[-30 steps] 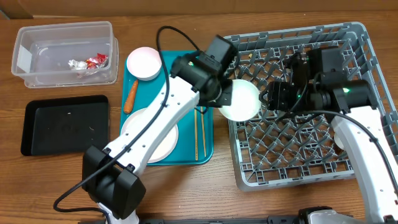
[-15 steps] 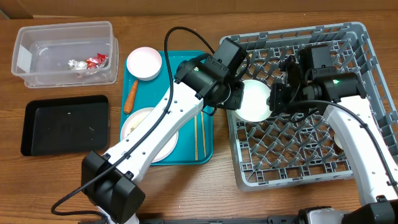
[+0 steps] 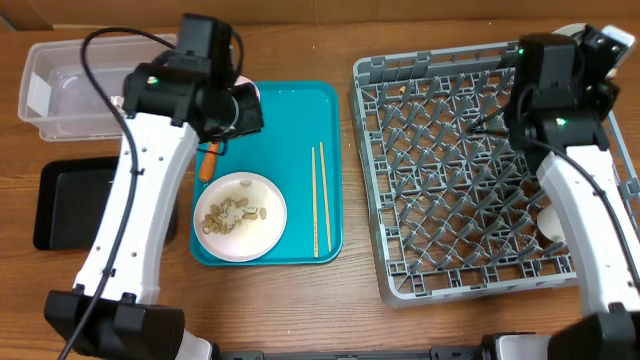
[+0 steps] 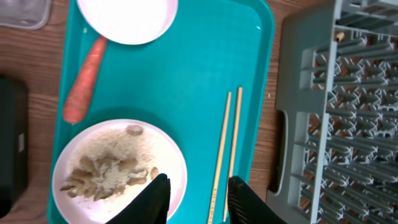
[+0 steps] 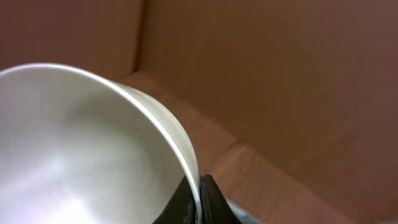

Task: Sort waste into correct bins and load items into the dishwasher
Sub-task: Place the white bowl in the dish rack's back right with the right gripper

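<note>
My left gripper point(image 4: 198, 196) hangs open and empty over the teal tray, beyond the round white plate point(image 4: 118, 168) of ricey scraps and shells and left of the two chopsticks point(image 4: 227, 149). An orange carrot point(image 4: 84, 81) lies beside a white bowl point(image 4: 127, 18) at the tray's far end. In the overhead view the left gripper point(image 3: 243, 110) hides most of that bowl. My right gripper point(image 5: 199, 186) is shut on the rim of another white bowl point(image 5: 81, 143), held above the far right corner of the grey dishwasher rack point(image 3: 450, 170); that bowl point(image 3: 607, 42) shows there.
The clear tub point(image 3: 60, 70) stands at the far left, the black tray point(image 3: 60, 205) in front of it, partly under my left arm. A white dish point(image 3: 550, 222) sits in the rack under my right arm. The teal tray point(image 3: 300, 120) lies left of the rack.
The left gripper let go of the bowl, which the right gripper took. The left arm swung back left over the teal tray; the right arm carried the bowl to the rack's far right corner.
</note>
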You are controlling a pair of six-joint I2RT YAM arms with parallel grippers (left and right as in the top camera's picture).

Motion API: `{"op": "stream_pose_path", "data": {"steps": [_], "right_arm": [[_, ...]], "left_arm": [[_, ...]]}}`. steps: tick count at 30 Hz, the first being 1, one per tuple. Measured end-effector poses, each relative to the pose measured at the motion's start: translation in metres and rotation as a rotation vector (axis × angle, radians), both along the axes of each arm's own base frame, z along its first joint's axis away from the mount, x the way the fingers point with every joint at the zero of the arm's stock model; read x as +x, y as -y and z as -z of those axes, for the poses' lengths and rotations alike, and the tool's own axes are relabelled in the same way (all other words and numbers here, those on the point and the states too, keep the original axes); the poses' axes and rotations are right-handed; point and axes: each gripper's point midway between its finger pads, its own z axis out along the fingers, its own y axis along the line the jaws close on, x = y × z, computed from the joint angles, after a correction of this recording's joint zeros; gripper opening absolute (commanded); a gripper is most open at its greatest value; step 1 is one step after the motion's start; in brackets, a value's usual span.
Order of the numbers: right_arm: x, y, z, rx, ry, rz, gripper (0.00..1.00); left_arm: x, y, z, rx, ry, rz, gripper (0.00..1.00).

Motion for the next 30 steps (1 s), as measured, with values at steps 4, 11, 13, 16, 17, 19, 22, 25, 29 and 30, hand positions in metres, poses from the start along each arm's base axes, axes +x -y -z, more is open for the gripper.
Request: {"op": "stream_pose_path", "data": {"steps": [4, 11, 13, 16, 17, 19, 22, 25, 29, 30], "right_arm": [[0.003, 0.039, 0.046, -0.083, -0.183, 0.136, 0.04], [0.016, 0.051, 0.118, -0.103, -0.396, 0.156, 0.04], [0.015, 0.049, 0.123, -0.129, -0.424, 0.167, 0.04], [0.018, 0.034, 0.122, -0.151, -0.434, 0.145, 0.04], [0.017, 0.032, 0.122, -0.155, -0.436, 0.144, 0.04], [0.011, 0.026, 0.126, -0.167, -0.456, 0.148, 0.04], [0.004, 0.017, 0.130, -0.161, -0.465, 0.146, 0.05], [0.002, 0.014, 0.131, -0.155, -0.454, 0.150, 0.08], [0.001, 0.007, 0.137, -0.138, -0.477, 0.126, 0.24], [0.002, 0.002, 0.139, -0.132, -0.483, 0.110, 0.25]], "left_arm": [[0.000, -0.005, 0.000, -0.003, -0.005, -0.009, 0.34], [0.000, -0.003, 0.000, -0.008, -0.004, -0.003, 0.36], [0.000, -0.003, 0.000, -0.009, -0.004, -0.003, 0.38], [0.001, -0.003, 0.000, -0.010, -0.001, -0.002, 0.38], [0.001, -0.003, 0.000, -0.011, -0.002, -0.001, 0.38], [0.001, -0.003, 0.000, -0.012, -0.001, -0.001, 0.38], [0.002, -0.002, -0.001, -0.012, 0.003, 0.000, 0.38], [0.002, -0.002, -0.001, -0.009, 0.005, 0.009, 0.38], [0.002, -0.002, -0.001, -0.007, 0.006, 0.013, 0.38], [0.002, -0.002, -0.001, -0.007, 0.006, 0.013, 0.38]]}}
